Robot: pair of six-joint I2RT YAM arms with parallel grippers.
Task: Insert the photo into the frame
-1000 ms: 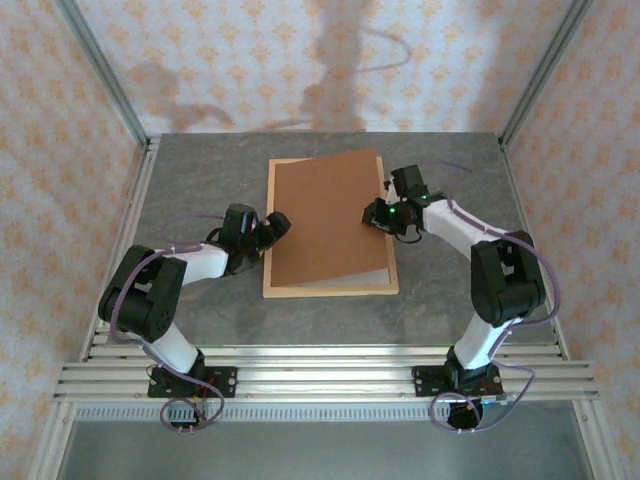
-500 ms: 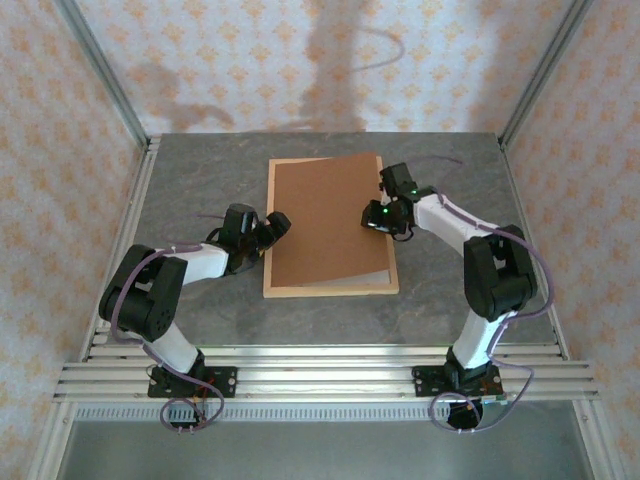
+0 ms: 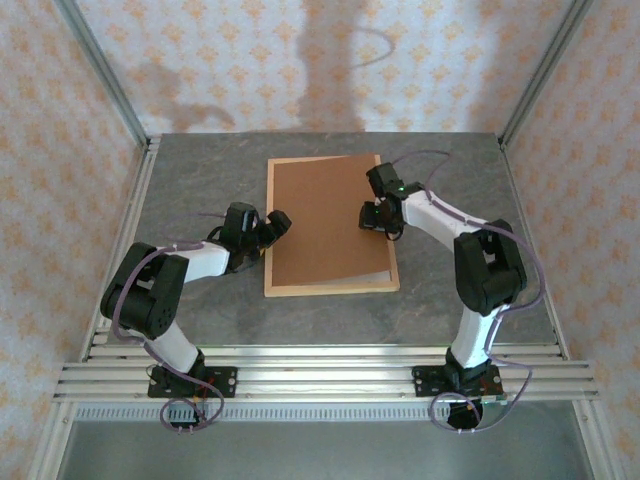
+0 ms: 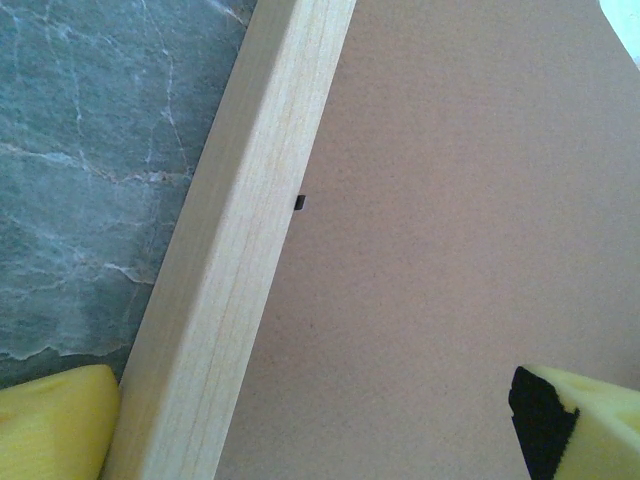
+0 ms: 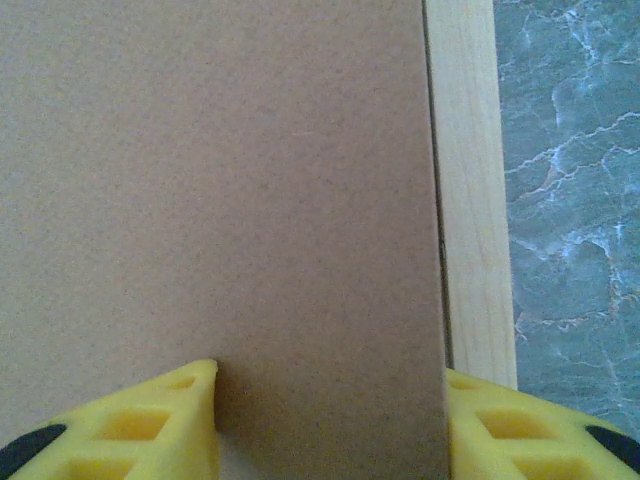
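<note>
Mostly hidden under the backing board, the frame lies long axis near-to-far; left tool and right tool gape.

L arm: low, elbow bent, reaching fwd-right
L gripper: jaws wide apart, pointing right
R arm: elbow high, forearm angled fwd-left
R gripper: jaws parted, tilted down
</note>
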